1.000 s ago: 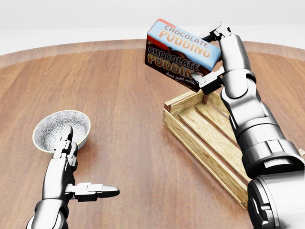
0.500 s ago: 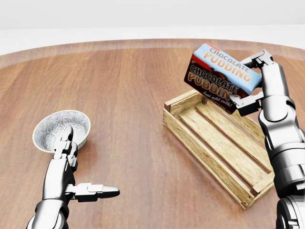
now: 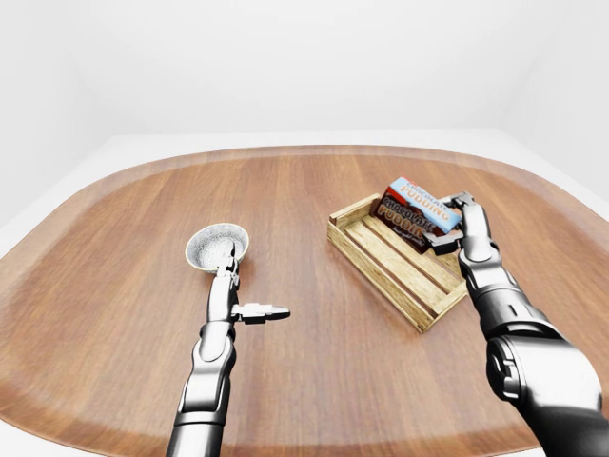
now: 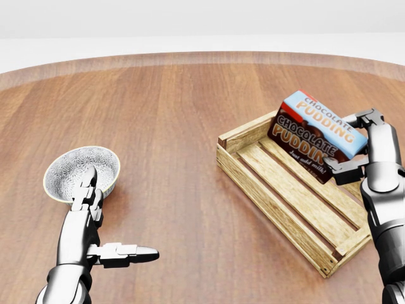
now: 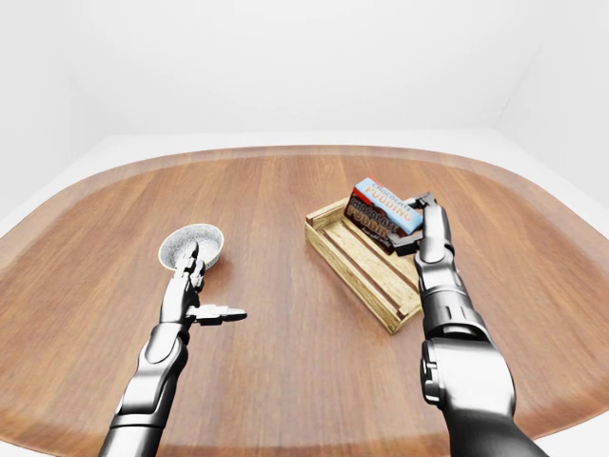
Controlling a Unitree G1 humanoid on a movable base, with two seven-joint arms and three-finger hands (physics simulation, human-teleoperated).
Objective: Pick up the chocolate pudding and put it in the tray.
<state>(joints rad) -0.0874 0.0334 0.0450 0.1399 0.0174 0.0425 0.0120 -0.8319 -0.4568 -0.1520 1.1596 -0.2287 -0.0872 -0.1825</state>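
Pudding box (image 4: pixel 318 135) gripped in right hand (image 4: pixel 355 146), tilted over tray (image 4: pixel 253 177).

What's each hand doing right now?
Left hand: open, holding nothing.
Right hand: closed on the pudding box, over the tray.

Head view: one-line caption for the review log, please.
Right hand holds the tilted chocolate pudding box over the wooden tray; left hand idles open by the bowl.
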